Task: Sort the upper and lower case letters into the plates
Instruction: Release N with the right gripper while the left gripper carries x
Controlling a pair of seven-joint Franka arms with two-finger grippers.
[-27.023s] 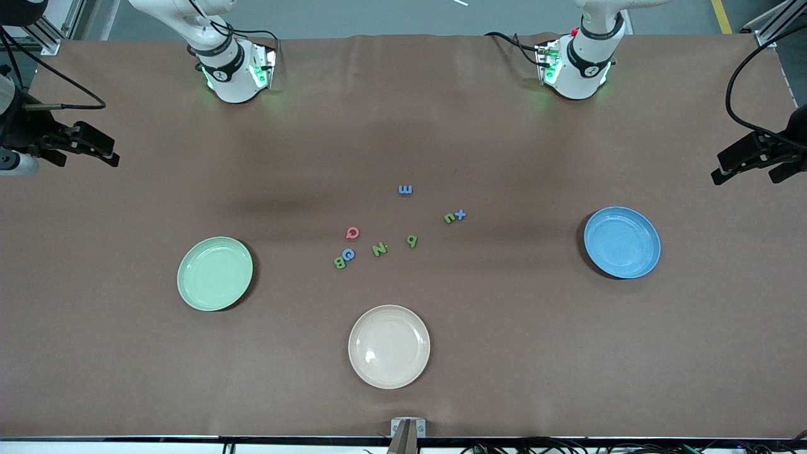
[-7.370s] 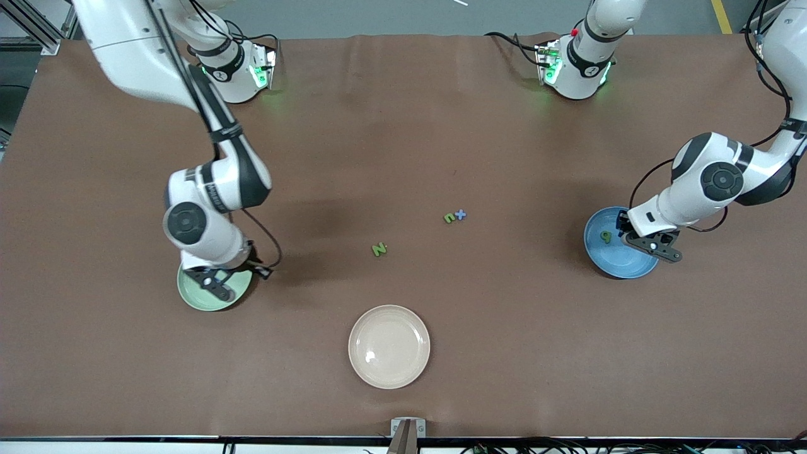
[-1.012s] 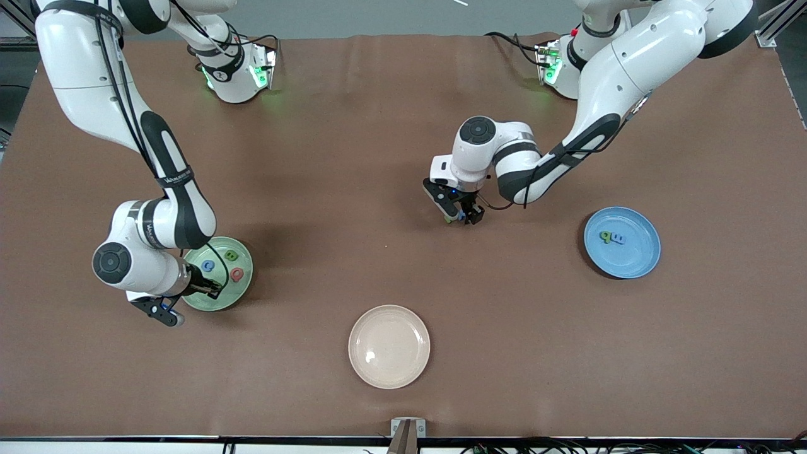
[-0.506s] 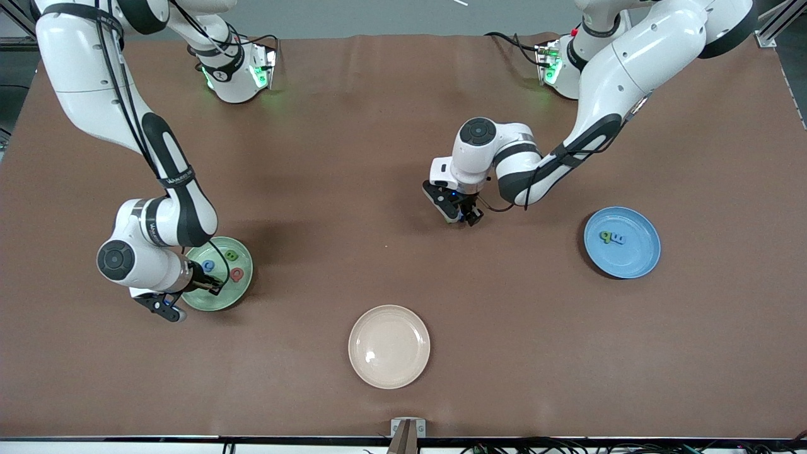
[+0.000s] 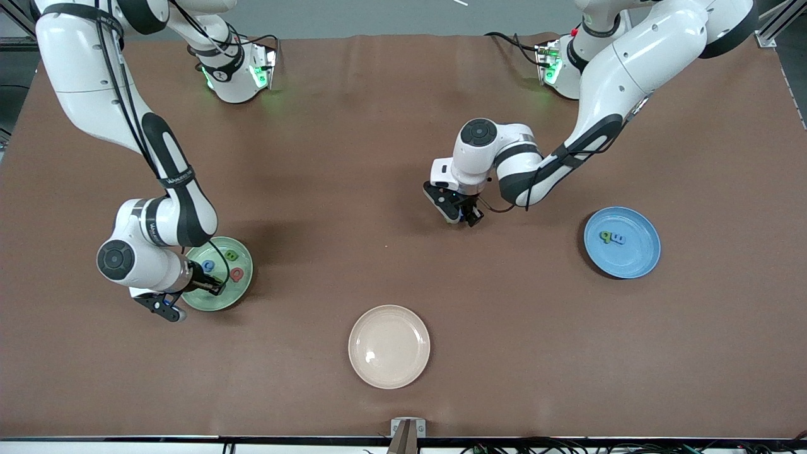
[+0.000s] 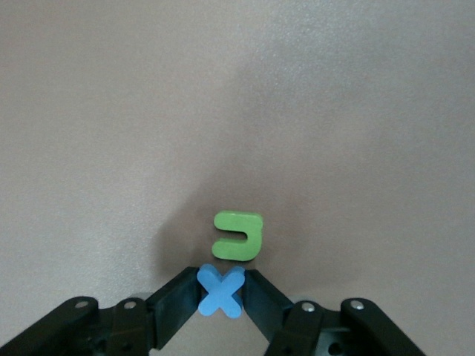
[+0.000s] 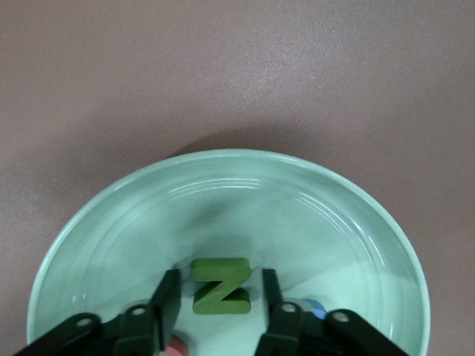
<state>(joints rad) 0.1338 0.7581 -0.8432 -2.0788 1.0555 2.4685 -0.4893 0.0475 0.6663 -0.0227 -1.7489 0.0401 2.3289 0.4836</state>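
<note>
**Sorting stock: two letters left on the worktop**

- Left end effector [image 6: 221, 293]: sitting low at the worktop [image 5: 403, 126] centre, jaws pressing together on the blue cross-shaped letter [image 6: 221, 291]. The green n-shaped letter [image 6: 239, 235] is lying just beside it at 12 o'clock in the left wrist view, not gripped.
- Right end effector [image 7: 217, 297]: hanging over the mint plate [image 5: 243, 280], jaws standing apart either side of the green Z [image 7: 220, 285], which is resting on the plate floor.
- Risk: the closing jaws may be nudging the green neighbour, or the small blue piece may be slipping out on the lift if it is caught only by its arm tips. Over the mint plate, a jaw may be dragging the Z as it rises.
- Mint plate contents: green Z, blue letter [image 5: 209, 265], green letter [image 5: 231, 255], red-pink letter [image 5: 237, 274].
- Blue plate [image 5: 640, 268] contents: green letter [image 5: 605, 237] touching a blue letter [image 5: 618, 239].
- Cream plate [image 5: 389, 346]: holding nothing.
</note>
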